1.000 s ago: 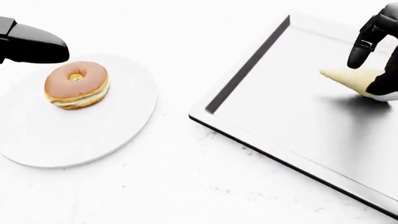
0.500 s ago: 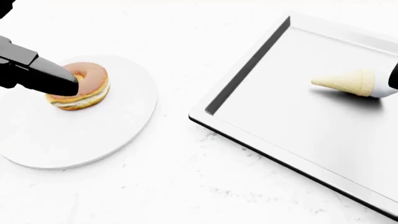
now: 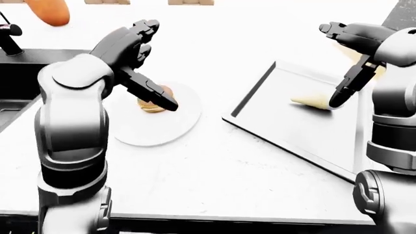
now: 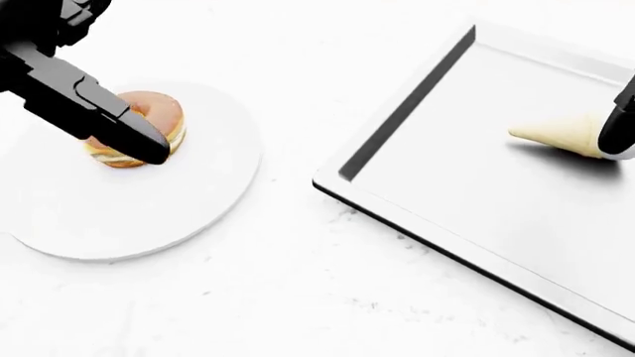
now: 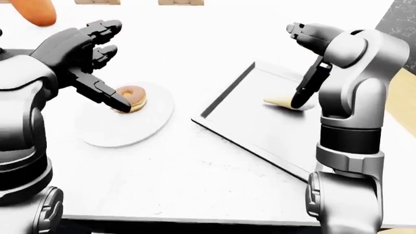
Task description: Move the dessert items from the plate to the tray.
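Note:
A glazed donut (image 4: 158, 111) sits on the white plate (image 4: 149, 212) at the left of the head view. My left hand (image 5: 107, 63) is open above it, fingers spread. One long black finger (image 4: 99, 111) reaches across the donut's left side and hides part of it. An ice cream cone (image 4: 560, 132) lies on its side on the silver tray (image 4: 397, 111) at the right. My right hand (image 5: 300, 66) is open over the tray. One finger (image 5: 304, 90) points down just right of the cone, and I cannot tell whether it touches.
A dark sink (image 3: 16, 78) with a tap (image 3: 8, 39) lies at the left of the left-eye view. An orange object (image 3: 49, 12) stands at the top left. The white counter's near edge (image 3: 214, 217) runs along the bottom.
My left hand has come right and down over the donut. My right hand has let go of the cone and risen; the cone stays on the tray. The view shifted slightly.

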Robot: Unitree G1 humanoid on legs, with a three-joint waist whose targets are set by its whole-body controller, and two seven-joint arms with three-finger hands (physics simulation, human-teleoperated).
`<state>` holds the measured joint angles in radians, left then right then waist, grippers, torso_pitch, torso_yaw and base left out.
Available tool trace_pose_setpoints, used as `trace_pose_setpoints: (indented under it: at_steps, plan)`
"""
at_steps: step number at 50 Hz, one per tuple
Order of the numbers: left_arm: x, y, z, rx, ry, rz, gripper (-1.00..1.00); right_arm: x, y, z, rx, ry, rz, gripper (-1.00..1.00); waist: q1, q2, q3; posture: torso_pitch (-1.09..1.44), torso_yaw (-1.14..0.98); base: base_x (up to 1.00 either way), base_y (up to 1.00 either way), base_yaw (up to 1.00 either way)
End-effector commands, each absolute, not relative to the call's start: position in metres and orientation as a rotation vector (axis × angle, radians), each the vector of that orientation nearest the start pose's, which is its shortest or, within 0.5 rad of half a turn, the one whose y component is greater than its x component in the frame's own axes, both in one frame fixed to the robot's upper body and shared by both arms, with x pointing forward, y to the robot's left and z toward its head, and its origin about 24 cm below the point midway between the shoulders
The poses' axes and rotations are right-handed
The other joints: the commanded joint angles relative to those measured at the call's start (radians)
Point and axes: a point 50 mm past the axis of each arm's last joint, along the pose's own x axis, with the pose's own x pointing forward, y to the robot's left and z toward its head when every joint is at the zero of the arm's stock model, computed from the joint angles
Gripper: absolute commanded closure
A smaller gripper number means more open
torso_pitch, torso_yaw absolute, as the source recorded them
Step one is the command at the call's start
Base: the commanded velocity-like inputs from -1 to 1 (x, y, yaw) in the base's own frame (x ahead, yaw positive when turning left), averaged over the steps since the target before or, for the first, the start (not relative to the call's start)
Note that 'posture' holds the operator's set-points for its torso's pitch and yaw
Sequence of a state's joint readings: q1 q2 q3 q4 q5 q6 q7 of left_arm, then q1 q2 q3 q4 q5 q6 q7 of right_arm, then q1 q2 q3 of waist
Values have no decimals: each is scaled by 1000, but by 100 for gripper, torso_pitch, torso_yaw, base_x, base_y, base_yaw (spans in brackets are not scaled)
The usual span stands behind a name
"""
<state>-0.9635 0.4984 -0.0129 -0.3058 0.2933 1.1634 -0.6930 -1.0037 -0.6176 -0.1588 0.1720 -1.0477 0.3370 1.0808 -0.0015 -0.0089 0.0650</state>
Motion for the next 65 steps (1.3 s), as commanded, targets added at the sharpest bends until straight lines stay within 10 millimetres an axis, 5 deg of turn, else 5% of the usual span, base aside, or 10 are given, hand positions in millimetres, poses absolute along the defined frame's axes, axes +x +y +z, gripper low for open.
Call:
trace_pose_setpoints:
  at_steps: [1,34,42,65]
  plan:
    - [308,172,314,589,-71,-202,-100,325,-251,335,-1283,164,-32,-100,0,-4,-33,0,0,0,0,0]
    - [342,176,276,802,71,-172,-98,326,-252,332,-1286,166,-34,-100,3,-15,-41,0,0,0,0,0]
    - [344,175,270,830,88,-180,-69,324,-253,332,-1287,170,-36,-100,3,-15,-41,0,0,0,0,0]
    - [351,179,250,883,122,-178,-50,327,-255,329,-1285,177,-35,-100,2,-8,-51,0,0,0,0,0]
